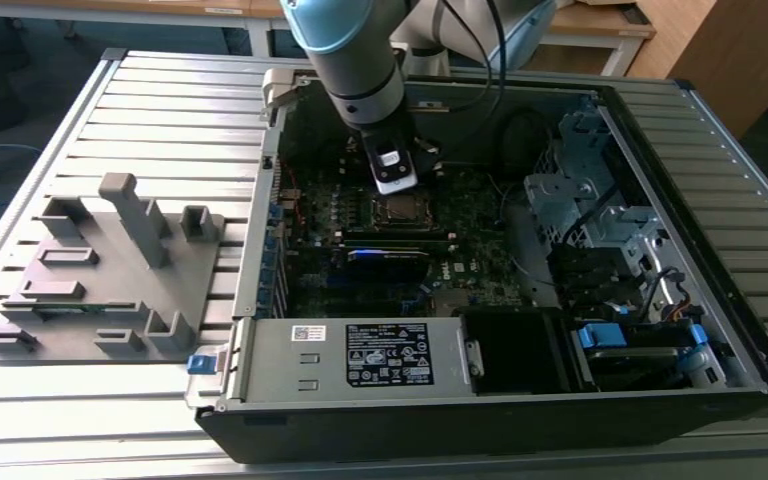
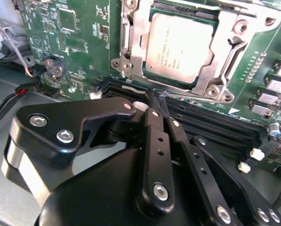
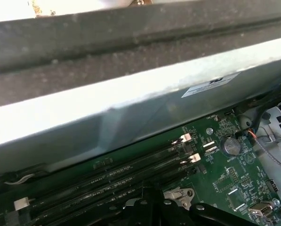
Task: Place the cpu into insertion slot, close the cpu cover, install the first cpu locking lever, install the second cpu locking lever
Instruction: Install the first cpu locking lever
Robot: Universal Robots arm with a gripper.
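In the second wrist view the cpu (image 2: pixel 180 47) lies flat in the insertion slot (image 2: pixel 179 8), silvery top up. The cpu cover (image 2: pixel 139 59) lies down around it, framing the chip in its window. Thin metal lever rods (image 2: pixel 236 52) run along two sides of the frame; whether they are latched I cannot tell. My gripper (image 2: pixel 158 101) is shut with nothing in it, its tips over the black memory slots (image 2: pixel 215 125) just beside the socket. In the exterior view the gripper (image 1: pixel 395 182) hangs just behind the socket (image 1: pixel 402 210) inside the open computer case.
The case wall (image 3: pixel 131 113) rises close behind the memory slots (image 3: pixel 107 181). A drive cage (image 1: pixel 584 200) and cables crowd the case at the exterior view's right; the power supply (image 1: pixel 357 355) spans the front. A grey fixture (image 1: pixel 104 270) sits on the slatted table at the left.
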